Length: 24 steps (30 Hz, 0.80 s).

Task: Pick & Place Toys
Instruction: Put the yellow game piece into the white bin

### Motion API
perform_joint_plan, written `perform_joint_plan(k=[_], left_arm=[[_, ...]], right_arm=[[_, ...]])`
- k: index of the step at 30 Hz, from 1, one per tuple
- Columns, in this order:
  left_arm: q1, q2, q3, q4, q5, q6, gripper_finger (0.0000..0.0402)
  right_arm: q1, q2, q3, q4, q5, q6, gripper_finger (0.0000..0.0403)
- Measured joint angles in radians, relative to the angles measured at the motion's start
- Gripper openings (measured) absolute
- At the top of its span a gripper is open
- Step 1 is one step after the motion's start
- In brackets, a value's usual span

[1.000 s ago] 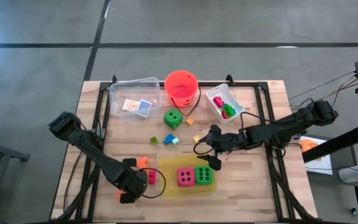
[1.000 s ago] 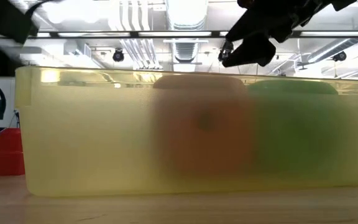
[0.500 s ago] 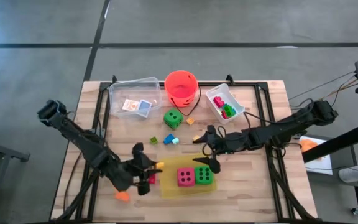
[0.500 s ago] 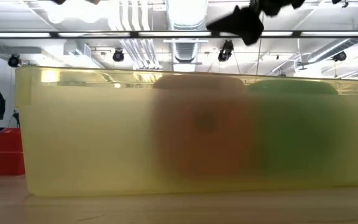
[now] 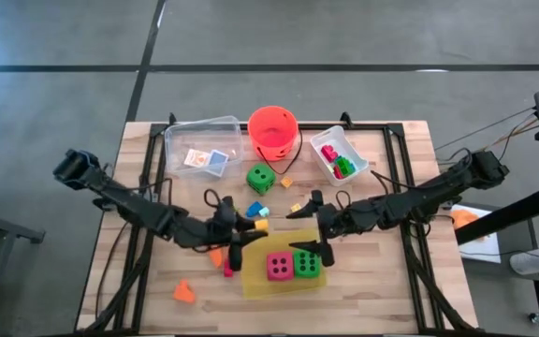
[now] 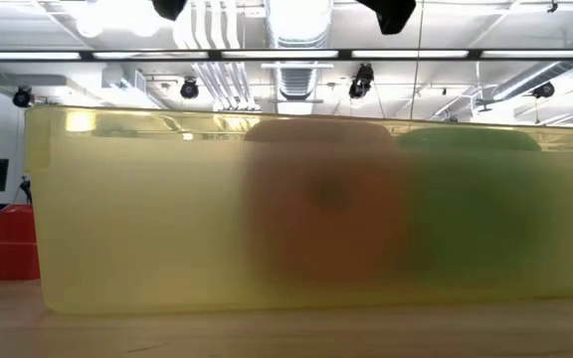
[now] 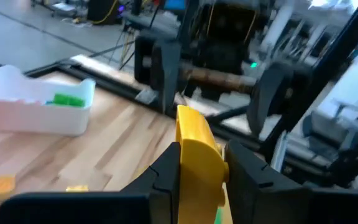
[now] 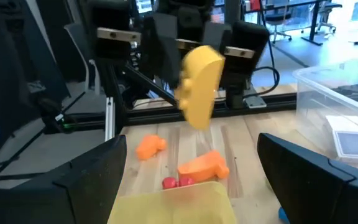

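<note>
My left gripper hovers over the table's middle, just left of the yellow tray, shut on a yellow plastic piece. My right gripper faces it from the right, open and holding nothing, its fingers wide apart in the right wrist view. A pink die and a green die sit in the tray. Another green die rests on the wood below the orange-red bucket. Orange pieces and a red one lie on the table. My left gripper pinches the yellow piece's two flat sides between its two fingers. The fingers lie about level and come from the table's left. The piece's far end sticks out past the fingertips, lifted clear of the table.
At the far edge stand a clear bin holding two cards and a white bin with coloured bricks. Small blue, green and yellow pieces lie mid-table. The low view is filled by the tray's wall.
My left gripper has risen from the table's near left and swung toward the right and far side, tipping from pointing down to about level, with the yellow piece lifted along. My right gripper has tipped up toward level and stayed open.
</note>
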Motion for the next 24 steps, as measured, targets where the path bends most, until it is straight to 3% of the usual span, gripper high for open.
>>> perform_joint_plan(k=[6, 14, 24], left_arm=[[0.078, 0.000, -0.010, 0.132, 0.146, 0.039, 0.0076], [0.089, 0.041, -0.010, 0.196, 0.202, 0.039, 0.0076], [0.097, 0.126, 0.029, 0.237, 0.275, 0.053, 0.0076]], right_arm=[[-0.001, 0.042, 0.004, 0.060, 0.016, -0.002, 0.0356], [-0.005, 0.104, 0.053, 0.076, 0.091, -0.008, 0.0356], [-0.005, 0.143, 0.099, 0.042, 0.067, -0.013, 0.0355]])
